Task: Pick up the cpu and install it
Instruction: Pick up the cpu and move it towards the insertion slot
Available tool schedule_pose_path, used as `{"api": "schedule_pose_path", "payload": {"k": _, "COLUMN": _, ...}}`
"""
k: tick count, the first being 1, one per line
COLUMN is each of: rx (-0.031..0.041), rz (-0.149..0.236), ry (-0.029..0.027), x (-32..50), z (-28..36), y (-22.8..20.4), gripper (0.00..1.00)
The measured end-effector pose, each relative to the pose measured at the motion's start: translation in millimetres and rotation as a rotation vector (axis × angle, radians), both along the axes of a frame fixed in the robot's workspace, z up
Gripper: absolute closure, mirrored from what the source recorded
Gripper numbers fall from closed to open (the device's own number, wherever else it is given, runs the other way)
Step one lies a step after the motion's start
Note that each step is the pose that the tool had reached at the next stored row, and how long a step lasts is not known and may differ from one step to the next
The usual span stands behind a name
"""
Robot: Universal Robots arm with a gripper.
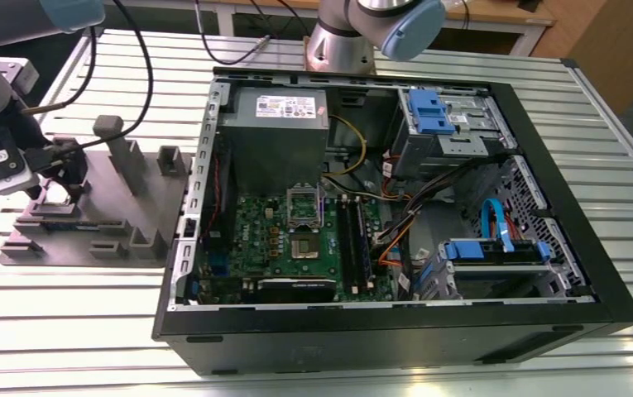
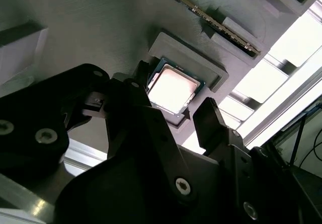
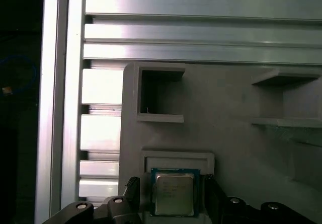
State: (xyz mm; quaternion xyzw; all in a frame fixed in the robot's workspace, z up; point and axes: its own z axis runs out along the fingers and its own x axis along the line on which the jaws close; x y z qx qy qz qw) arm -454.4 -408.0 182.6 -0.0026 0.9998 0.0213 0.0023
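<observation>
- Black fingers (image 2: 214, 121) of the hand (image 2: 173, 90) fill the foreground in the second wrist view, one on each side of the cpu (image 2: 173, 87).
- Hand state: spread wide enough to straddle the chip. One finger stands just beside an edge, and a gap shows at the other, so as far as I can judge nothing is clamped.
- Where the cpu is: it lies flat, metal top up, in its shallow square seat on the grey fixture block (image 2: 100, 27). The first wrist view shows the same thing, with the chip (image 3: 173, 194) sitting in the recess between the two fingertips.
- In the exterior view the arm is lowered over the block (image 1: 112, 207) at the exterior view's left. The block stands on the slatted metal surface (image 1: 74, 331) beside the open computer case (image 1: 405, 331).
- The green board (image 1: 283, 227) lies inside the case, well apart from the hand. Its socket (image 1: 300, 240) looks to have its frame raised, with no chip in it that I can make out.
- Progress, as a judgement: the approach to the pick looks finished, with the hand aligned around the part.
- Closing on the chip, lifting it, carrying it and seating it in the socket are not yet done, so the task is at an early stage.
</observation>
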Motion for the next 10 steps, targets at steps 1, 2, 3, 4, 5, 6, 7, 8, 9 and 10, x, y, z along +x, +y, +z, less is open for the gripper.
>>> {"api": "schedule_pose_path", "payload": {"k": 1, "rx": 0.0015, "rz": 0.0, "ry": -0.0001, "x": 0.0, "z": -0.3, "y": 0.0, "gripper": 0.38}}
{"api": "schedule_pose_path", "payload": {"k": 2, "rx": 0.0036, "rz": 0.0, "ry": -0.0002, "x": 0.1, "z": -0.5, "y": 0.0, "gripper": 0.38}}
{"api": "schedule_pose_path", "payload": {"k": 3, "rx": 0.0057, "rz": 0.0, "ry": -0.0003, "x": 0.1, "z": -0.6, "y": 0.0, "gripper": 0.38}}
{"api": "schedule_pose_path", "payload": {"k": 4, "rx": 0.0069, "rz": 0.0, "ry": -0.0003, "x": 0.1, "z": -0.8, "y": 0.1, "gripper": 0.38}}
{"api": "schedule_pose_path", "payload": {"k": 5, "rx": 0.0068, "rz": 0.0, "ry": -0.0002, "x": 0.1, "z": -0.9, "y": 0.0, "gripper": 0.38}}
{"api": "schedule_pose_path", "payload": {"k": 6, "rx": 0.0069, "rz": 0.0, "ry": -0.0001, "x": 0.0, "z": -1.1, "y": 0.0, "gripper": 0.38}}
{"api": "schedule_pose_path", "payload": {"k": 7, "rx": 0.0068, "rz": 0.0, "ry": -0.0001, "x": 0.0, "z": -1.2, "y": 0.0, "gripper": 0.38}}
{"api": "schedule_pose_path", "payload": {"k": 8, "rx": 0.0069, "rz": 0.0, "ry": -0.0001, "x": 0.0, "z": -1.3, "y": 0.0, "gripper": 0.38}}
{"api": "schedule_pose_path", "payload": {"k": 9, "rx": 0.0064, "rz": 0.0, "ry": -0.0001, "x": 0.1, "z": -1.4, "y": 0.0, "gripper": 0.38}}
{"api": "schedule_pose_path", "payload": {"k": 10, "rx": 0.0046, "rz": 0.0, "ry": -0.0002, "x": 0.1, "z": -1.5, "y": -0.1, "gripper": 0.38}}
